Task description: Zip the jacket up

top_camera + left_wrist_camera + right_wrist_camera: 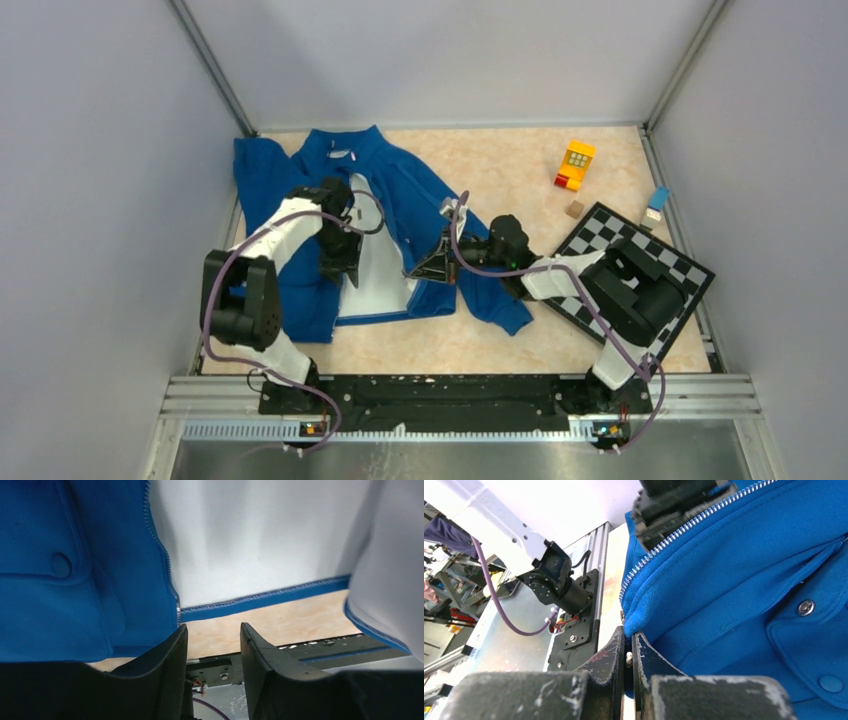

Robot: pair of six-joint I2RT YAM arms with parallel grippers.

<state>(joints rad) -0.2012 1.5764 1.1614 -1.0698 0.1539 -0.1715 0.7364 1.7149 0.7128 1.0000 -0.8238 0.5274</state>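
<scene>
The jacket (415,195) lies open under both grippers. The right gripper (628,645) pinches its bottom corner, by the zipper (659,545). The left gripper (213,632) has spread jaws, with the other zipper edge just beside them. I think this step is joining the zipper ends. Next they must line up. No words to read.

A jacket (420,190) of soft, matt royal-blue cloth with a slightly fuzzy nap is shown. Its lining (260,535) is seen as smooth pale grey-white fabric. The zipper teeth (684,530) are rendered in bright silvery metal, and a shiny metal snap (805,607) is set into the cloth. The right gripper (628,640) is made of matt black plastic, scuffed grey. The table (500,170) is finished smooth, in beige marbling.
</scene>
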